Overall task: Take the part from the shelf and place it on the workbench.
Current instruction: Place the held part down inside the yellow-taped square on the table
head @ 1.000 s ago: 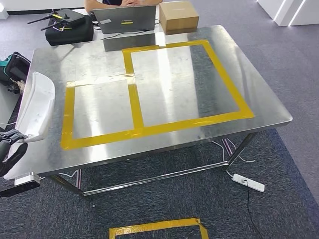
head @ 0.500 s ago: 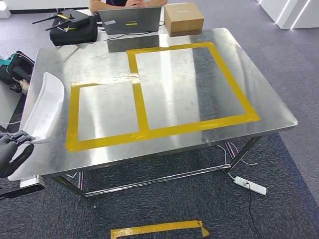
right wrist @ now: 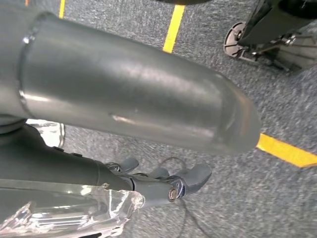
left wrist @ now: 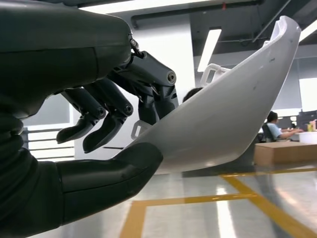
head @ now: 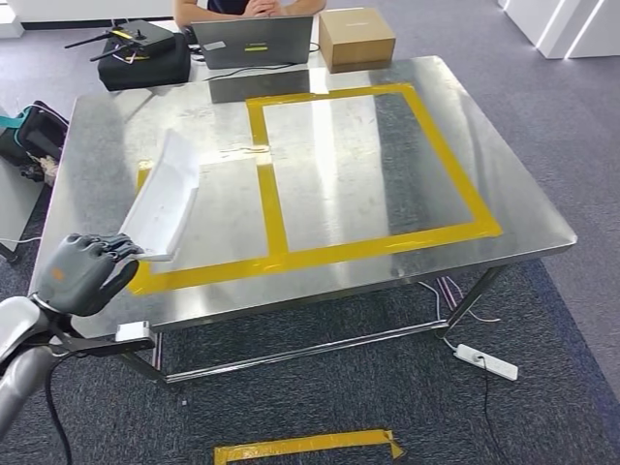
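The left hand point(head: 80, 273) grips the near end of the white part point(head: 162, 197), thumb point(left wrist: 112, 171) under it and fingers point(left wrist: 112, 106) curled over its rim. The part slants up and away above the near left of the steel workbench point(head: 526, 208), over the left rectangle of yellow tape point(head: 270, 199). The right hand point(right wrist: 164, 181) hangs over grey carpet with its fingers loosely extended, holding nothing. At the far edge a laptop point(head: 252, 41), a cardboard box point(head: 356, 35) and a black bag point(head: 142, 58) stand clear of the taped areas; a person's arms rest behind the laptop. A second ago the part hung over the table's left margin; hand and part have since come right, over the tape.
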